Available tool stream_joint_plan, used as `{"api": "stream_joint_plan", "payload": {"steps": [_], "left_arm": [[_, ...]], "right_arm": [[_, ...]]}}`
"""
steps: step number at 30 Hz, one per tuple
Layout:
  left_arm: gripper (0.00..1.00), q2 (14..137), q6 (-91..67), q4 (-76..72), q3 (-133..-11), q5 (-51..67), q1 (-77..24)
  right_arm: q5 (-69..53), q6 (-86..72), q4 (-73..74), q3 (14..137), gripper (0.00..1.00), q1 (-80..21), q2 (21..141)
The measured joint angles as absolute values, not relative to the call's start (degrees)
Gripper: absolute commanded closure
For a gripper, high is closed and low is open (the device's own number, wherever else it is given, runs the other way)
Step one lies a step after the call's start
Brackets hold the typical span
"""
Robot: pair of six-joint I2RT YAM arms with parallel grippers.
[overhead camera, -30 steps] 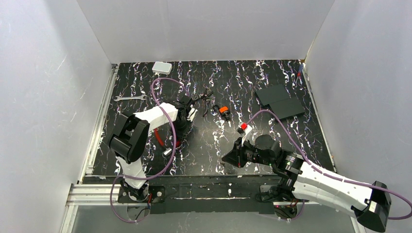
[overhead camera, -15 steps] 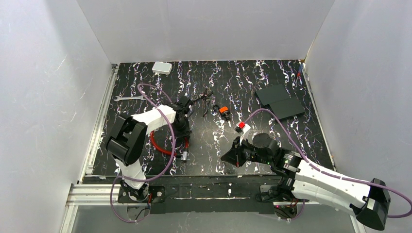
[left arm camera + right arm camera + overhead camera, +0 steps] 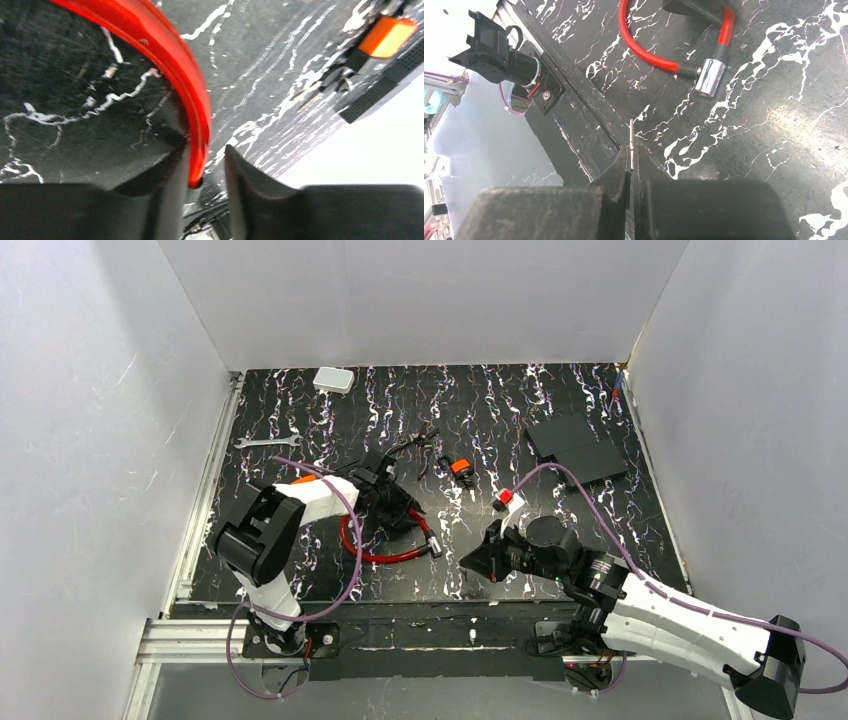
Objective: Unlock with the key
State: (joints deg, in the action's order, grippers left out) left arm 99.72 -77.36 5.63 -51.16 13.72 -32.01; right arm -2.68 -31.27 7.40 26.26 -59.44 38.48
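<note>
- The left tool [image 3: 206, 169] is seen open around the red cable [image 3: 167, 55], most of which is cut off in the wrist view.
- The cable's silver end [image 3: 710, 77] is laid on the surface [image 3: 774, 130].
- The key [image 3: 631, 136] is pinched in the right tool [image 3: 631, 162], blade pointed straight ahead; its head is hidden.

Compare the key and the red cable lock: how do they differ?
The key is a thin metal blade; the red cable lock is a far bigger curved loop with a chrome end. The key is pinched in the right end effector; the cable lock lies between the left end effector's open fingers. Only the key is held.
</note>
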Motion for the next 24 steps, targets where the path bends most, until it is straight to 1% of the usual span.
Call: {"api": "stream_joint_plan", "payload": {"steps": [2, 3, 5, 6, 11, 15, 18, 19, 21, 24], "left_arm": [[0.37, 98.8, -78.0, 5.3, -51.0, 13.1, -32.1], [0.3, 98.1, -77.7, 5.4, -51.0, 12.0, -32.1], [0.19, 96.0, -76.6, 6.7, -51.0, 10.1, -32.2], [0.17, 94.5, -75.6, 8.1, -51.0, 8.7, -32.2], [0.15, 89.1, -68.2, 14.2, -51.8, 4.1, -32.2], [0.15, 85.7, -56.5, 20.3, -56.6, 0.4, -32.2], [0.13, 84.2, -44.9, 23.0, -61.0, -0.7, -32.2], [0.11, 83.8, -41.1, 23.6, -62.3, -1.1, -32.3], [0.02, 82.7, -33.6, 24.2, -64.1, -2.0, -32.7], [0.02, 80.5, -22.6, 24.1, -64.4, -3.5, -33.3]], "right_arm": [[-2.4, -31.3, 7.7, 26.3, 0.99, -59.4, 38.3], [-2.2, -31.3, 7.7, 26.3, 0.99, -59.4, 38.3], [-1.9, -31.3, 7.8, 26.3, 0.99, -59.4, 38.3], [-1.8, -31.3, 7.9, 26.3, 0.99, -59.4, 38.3], [-1.5, -31.3, 8.1, 26.5, 0.99, -59.4, 38.7], [-1.4, -31.6, 8.1, 26.5, 0.99, -59.4, 39.0], [-1.0, -31.6, 8.0, 26.5, 0.99, -59.4, 39.0], [-0.6, -31.6, 8.1, 26.5, 0.99, -59.4, 39.0], [0.3, -31.5, 8.2, 26.5, 0.99, -59.4, 39.0], [1.5, -31.2, 9.3, 26.6, 0.99, -59.4, 38.9]]}}
